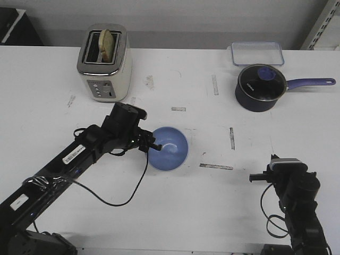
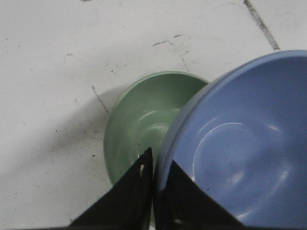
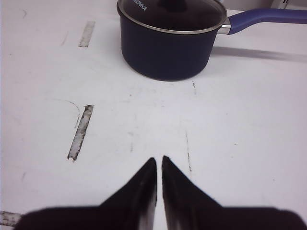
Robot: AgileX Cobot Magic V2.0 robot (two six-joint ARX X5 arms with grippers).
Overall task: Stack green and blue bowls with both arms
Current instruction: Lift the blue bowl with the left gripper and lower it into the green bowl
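Left wrist view | left gripper (image 2: 153, 179) pinches blue bowl (image 2: 235, 148) by its rim, above and overlapping green bowl (image 2: 144, 120) on table (image 2: 48, 72) | right gripper (image 3: 159, 167) closed, empty | bowls: likely light, stiff, slippery; rim is the hold

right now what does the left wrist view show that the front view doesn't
Only the left wrist view shows the green bowl, sitting on the table below the held bowl. Only the front view shows the toaster, the saucepan, the clear container and the right gripper. Both show the blue bowl with its rim pinched by the left gripper.
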